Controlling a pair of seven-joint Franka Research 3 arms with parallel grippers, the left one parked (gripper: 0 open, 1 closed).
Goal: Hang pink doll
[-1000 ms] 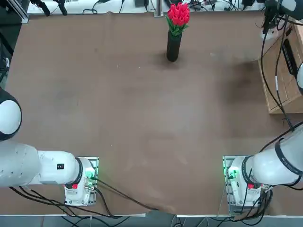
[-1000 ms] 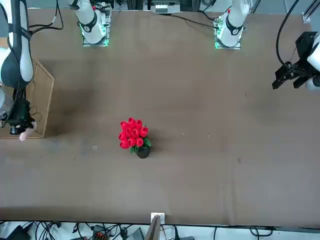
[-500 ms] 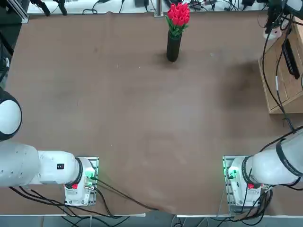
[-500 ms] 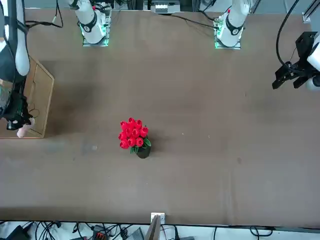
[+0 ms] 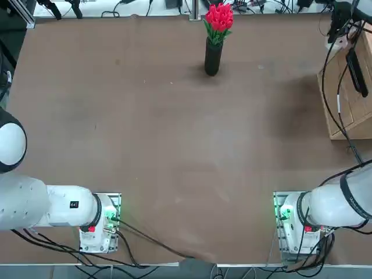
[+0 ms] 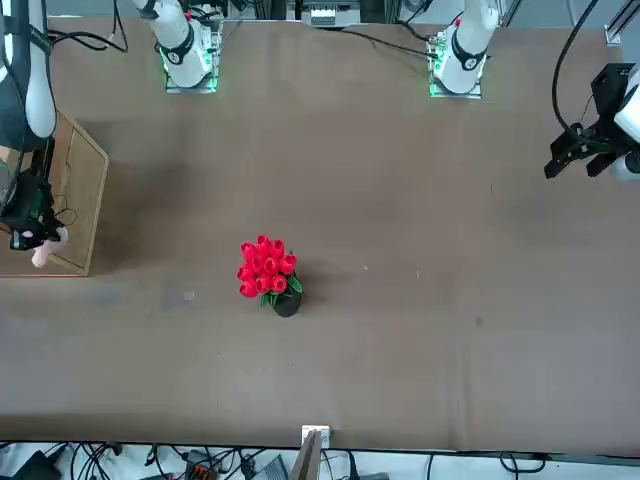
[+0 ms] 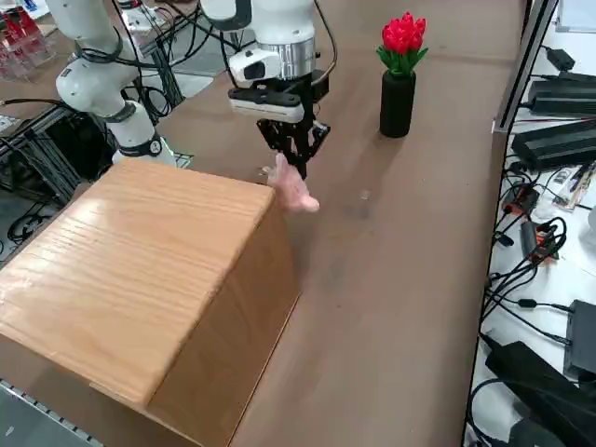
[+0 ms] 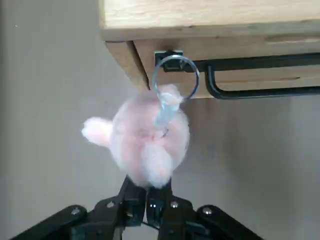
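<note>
At the brown table's (image 7: 410,242) side edge, by the wooden box (image 7: 140,270), the right gripper (image 7: 294,160) squeezes the pink doll (image 7: 296,193).

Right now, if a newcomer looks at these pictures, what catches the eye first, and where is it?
First, the pink doll, gripped by the right tool, shut on it, beside the wooden box at the table's right edge. Its clear ring sits near the black hook on the box's side. Next, the red tulips in a black vase near the table's far edge.
</note>
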